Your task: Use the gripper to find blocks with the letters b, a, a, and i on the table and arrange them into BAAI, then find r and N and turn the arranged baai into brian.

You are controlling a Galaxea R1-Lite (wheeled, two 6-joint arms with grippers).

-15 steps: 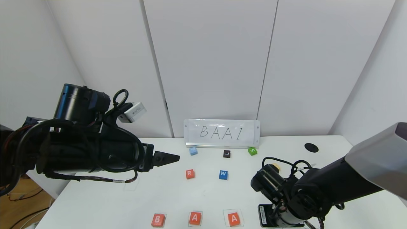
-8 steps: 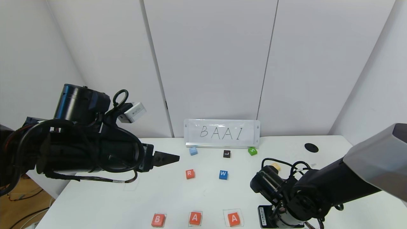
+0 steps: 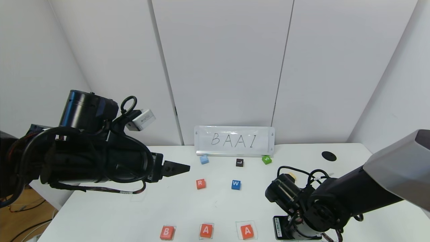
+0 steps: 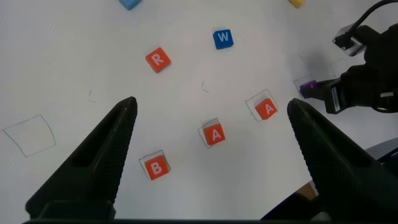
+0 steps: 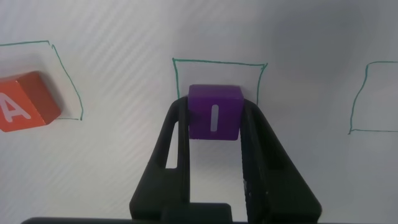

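Barely shifted since before, the right gripper [image 5: 214, 134] stays clamped on the purple I block [image 5: 214, 112], a matte cube, over a green-outlined square on the smooth white table [image 3: 208, 205], right of the orange-red blocks [image 3: 206, 231]. Left gripper [image 4: 211, 134] hovers wide open.

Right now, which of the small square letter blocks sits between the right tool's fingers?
The purple block with a white I, alone off-red among the word's letters.

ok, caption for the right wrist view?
Right gripper holds the purple I block over a green-outlined square, beside an orange-red A block.
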